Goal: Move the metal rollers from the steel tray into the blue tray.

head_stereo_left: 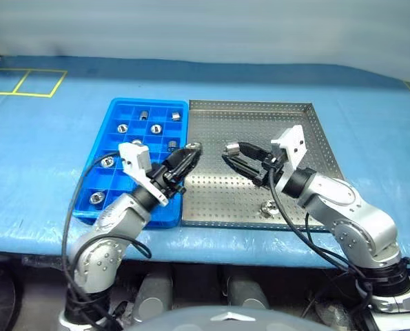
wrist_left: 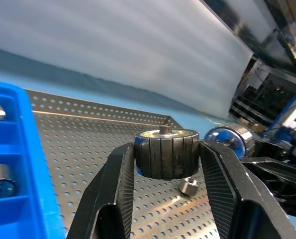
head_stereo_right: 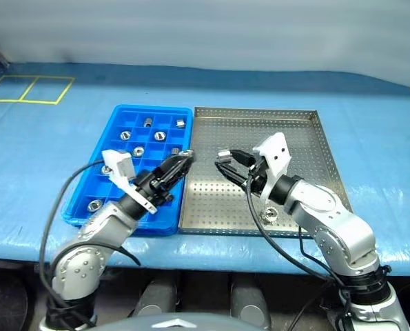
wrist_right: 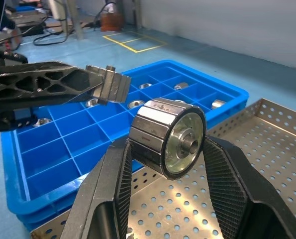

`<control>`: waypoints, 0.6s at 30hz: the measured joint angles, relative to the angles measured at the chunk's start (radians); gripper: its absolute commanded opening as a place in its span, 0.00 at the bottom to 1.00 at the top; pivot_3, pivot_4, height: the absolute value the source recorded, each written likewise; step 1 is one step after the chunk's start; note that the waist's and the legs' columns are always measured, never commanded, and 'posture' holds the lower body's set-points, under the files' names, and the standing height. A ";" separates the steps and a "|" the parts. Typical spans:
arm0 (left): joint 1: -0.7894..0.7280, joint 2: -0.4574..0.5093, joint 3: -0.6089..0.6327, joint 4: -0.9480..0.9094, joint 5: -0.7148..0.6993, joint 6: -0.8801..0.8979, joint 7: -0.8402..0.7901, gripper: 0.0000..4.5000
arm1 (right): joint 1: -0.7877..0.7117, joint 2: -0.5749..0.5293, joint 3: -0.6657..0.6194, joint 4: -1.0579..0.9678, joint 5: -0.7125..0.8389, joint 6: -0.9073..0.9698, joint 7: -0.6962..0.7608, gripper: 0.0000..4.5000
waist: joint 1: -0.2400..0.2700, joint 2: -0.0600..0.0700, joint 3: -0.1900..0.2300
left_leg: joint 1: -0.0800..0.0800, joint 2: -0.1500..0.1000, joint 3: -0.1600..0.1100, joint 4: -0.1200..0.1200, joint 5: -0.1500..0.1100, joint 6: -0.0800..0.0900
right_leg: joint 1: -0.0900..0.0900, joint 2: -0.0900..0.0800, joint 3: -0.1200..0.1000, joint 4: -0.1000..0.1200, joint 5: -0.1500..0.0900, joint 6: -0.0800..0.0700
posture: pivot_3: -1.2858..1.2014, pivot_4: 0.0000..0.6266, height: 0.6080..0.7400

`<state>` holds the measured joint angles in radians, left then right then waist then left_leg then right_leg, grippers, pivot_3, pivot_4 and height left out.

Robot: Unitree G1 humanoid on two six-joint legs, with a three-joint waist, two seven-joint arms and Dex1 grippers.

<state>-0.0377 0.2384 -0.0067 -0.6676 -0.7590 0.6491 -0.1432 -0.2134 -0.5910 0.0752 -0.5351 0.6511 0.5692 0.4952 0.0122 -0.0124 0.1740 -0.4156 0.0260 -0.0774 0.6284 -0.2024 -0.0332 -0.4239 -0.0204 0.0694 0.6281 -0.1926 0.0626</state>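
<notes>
Both grippers have a roller each right now. The left gripper [head_stereo_left: 191, 153] is clamped on a roller [wrist_left: 166, 152] by its ribbed sides, flat face up, and it's hanging over the seam where the blue tray [head_stereo_left: 115, 110] meets the steel tray [head_stereo_left: 253, 107]. The right gripper [head_stereo_left: 231, 150] is clamped on another roller [wrist_right: 168, 142], tilted so the hub faces the wrist camera, out over the steel tray and pointing toward the left one. The two tips are near each other but apart.

Just below and behind the right gripper, near the steel tray's front rim, one loose roller [head_stereo_left: 268, 207] sits on the perforated floor. Off to the far side of the left gripper, several rollers [head_stereo_left: 156, 128] already sit in the blue tray's compartments, one per cell as far as I can tell.

What I'd worry about:
- The tips are close, so if both arms head for the blue tray at once they could bump and knock a roller loose.
- The right roller is held at a tilt; let go like that and it'll probably land on edge and roll or hop out of its cell.
- Left gripper is right at the tray edge, so releasing too early likely drops the roller on the rim or back onto the steel.
</notes>
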 measured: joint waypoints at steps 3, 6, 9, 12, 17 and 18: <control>0.020 0.037 0.019 -0.040 0.039 0.030 0.063 0.38 | -0.002 0.003 0.011 0.014 -0.027 -0.004 0.034 0.40 | 0.016 0.000 0.000 | 0.000 0.000 0.000 0.000 0.000 0.000 | 0.000 0.000 0.000 0.000 0.000 0.000 | 0.62 0.24 1.00; 0.048 0.054 0.030 -0.057 0.064 0.064 0.112 0.38 | -0.011 0.015 0.019 0.026 -0.046 -0.004 0.054 0.40 | 0.031 0.000 0.000 | -0.001 0.000 0.000 0.000 0.000 0.000 | 0.000 0.000 0.000 0.000 0.000 0.000 | 0.62 0.24 1.00; 0.090 0.055 0.038 -0.075 0.092 0.081 0.157 0.38 | -0.021 0.021 0.022 0.043 -0.063 -0.003 0.070 0.40 | 0.042 0.000 0.000 | -0.001 0.000 0.000 0.000 0.000 0.000 | 0.000 0.000 0.000 0.000 0.000 0.000 | 0.63 0.24 1.00; 0.107 0.043 0.049 -0.077 0.128 0.088 0.201 0.38 | -0.023 0.032 0.024 0.059 -0.081 0.000 0.073 0.40 | 0.056 0.000 0.000 | 0.000 0.000 0.000 0.000 0.000 0.000 | 0.000 0.000 0.000 0.000 0.000 0.000 | 0.63 0.24 1.00; 0.102 0.016 0.057 -0.054 0.202 0.091 0.257 0.38 | -0.040 0.064 0.023 0.066 -0.108 0.005 0.057 0.40 | 0.074 0.000 0.000 | 0.000 0.000 0.000 0.000 0.000 0.000 | 0.000 0.000 0.000 0.000 0.000 0.000 | 0.63 0.24 1.00; 0.100 0.006 0.057 -0.040 0.213 0.091 0.265 0.38 | -0.040 0.070 0.023 0.069 -0.114 0.007 0.053 0.40 | 0.077 0.000 0.000 | -0.001 0.000 0.000 0.000 0.000 0.000 | 0.000 0.000 0.000 0.000 0.000 0.000 | 0.63 0.24 1.00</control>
<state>0.0619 0.2442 0.0507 -0.7073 -0.5464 0.7399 0.1216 -0.2536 -0.5211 0.0984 -0.4666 0.5372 0.5758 0.5478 0.0892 -0.0127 0.1742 -0.4161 0.0258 -0.0771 0.6282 -0.2025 -0.0335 -0.4244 -0.0207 0.0690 0.6277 -0.1926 0.0625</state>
